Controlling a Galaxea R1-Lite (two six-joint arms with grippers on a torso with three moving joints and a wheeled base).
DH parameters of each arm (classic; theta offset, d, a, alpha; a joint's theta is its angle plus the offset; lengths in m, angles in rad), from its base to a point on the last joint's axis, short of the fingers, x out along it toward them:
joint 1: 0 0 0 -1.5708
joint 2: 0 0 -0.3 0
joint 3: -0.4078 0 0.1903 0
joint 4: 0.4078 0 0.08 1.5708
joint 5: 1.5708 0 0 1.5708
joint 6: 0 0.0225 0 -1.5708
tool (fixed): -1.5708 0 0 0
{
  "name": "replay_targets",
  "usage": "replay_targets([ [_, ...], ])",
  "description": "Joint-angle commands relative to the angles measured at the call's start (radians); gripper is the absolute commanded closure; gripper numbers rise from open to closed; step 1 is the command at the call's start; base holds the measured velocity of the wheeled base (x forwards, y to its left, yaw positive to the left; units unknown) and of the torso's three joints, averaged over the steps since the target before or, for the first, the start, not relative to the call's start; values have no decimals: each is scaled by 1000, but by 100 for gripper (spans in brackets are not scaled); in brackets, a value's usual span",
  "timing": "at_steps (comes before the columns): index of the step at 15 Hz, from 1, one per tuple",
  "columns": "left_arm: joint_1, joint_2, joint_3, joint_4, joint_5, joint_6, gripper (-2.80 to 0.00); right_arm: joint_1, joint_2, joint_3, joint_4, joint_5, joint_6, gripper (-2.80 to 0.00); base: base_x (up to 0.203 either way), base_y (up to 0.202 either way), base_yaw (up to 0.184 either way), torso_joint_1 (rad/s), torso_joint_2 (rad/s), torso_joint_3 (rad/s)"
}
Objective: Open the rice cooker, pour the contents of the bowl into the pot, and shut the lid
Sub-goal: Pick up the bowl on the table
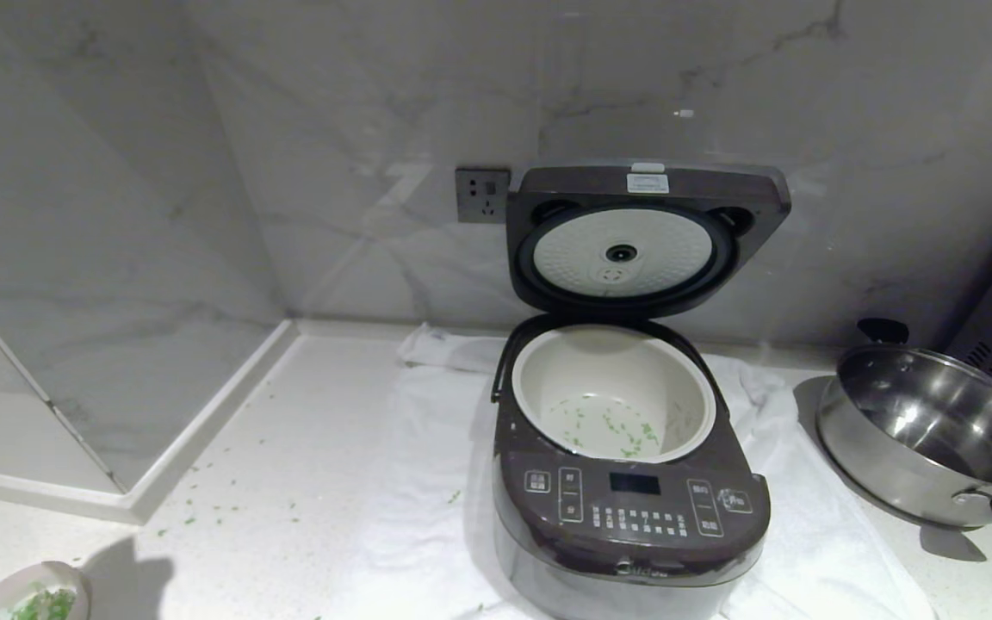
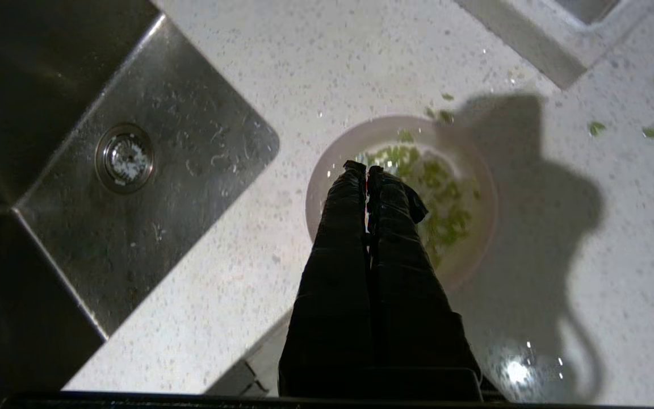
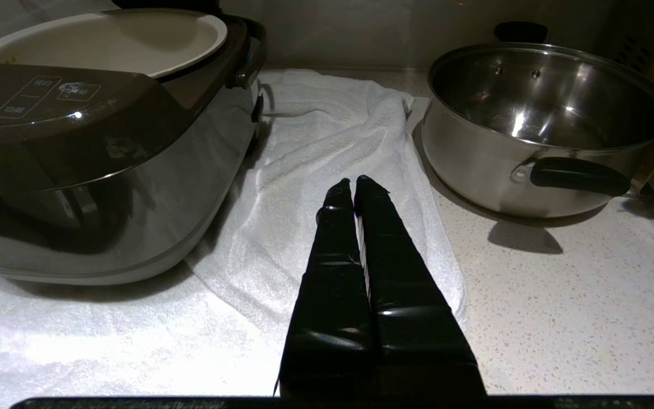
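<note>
The rice cooker [image 1: 634, 508] stands open on a white towel, its lid [image 1: 647, 237] upright against the wall with the white inner plate facing me. The pale pot [image 1: 612, 392] inside holds a few scattered green pieces. The pink bowl [image 1: 27, 594] sits on the counter at the near left with green contents [image 2: 440, 199] in it. My left gripper [image 2: 367, 166] hangs shut over the bowl [image 2: 463, 244], with nothing between its fingers. My right gripper [image 3: 354, 180] is shut and parked over the towel, beside the cooker [image 3: 94, 147].
A shiny steel pan [image 1: 926, 430] with black handles stands to the right of the cooker. A steel sink [image 2: 105, 170] lies close to the bowl. Green bits are strewn on the counter [image 1: 229, 517]. A wall socket [image 1: 482, 195] sits left of the lid.
</note>
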Motion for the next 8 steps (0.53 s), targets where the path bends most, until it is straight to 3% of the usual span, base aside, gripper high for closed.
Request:
replay_targets([
  [1,59,121,-4,-46,-93,62,0,0,0,2,-1,0,0,0,0,0,0,0,0,0],
  [4,153,124,-16,-28,-220,146,0,0,0,2,1,0,0,0,0,0,0,0,0,0],
  [8,176,83,-57,89,-224,148,0,0,0,2,-1,0,0,0,0,0,0,0,0,0],
])
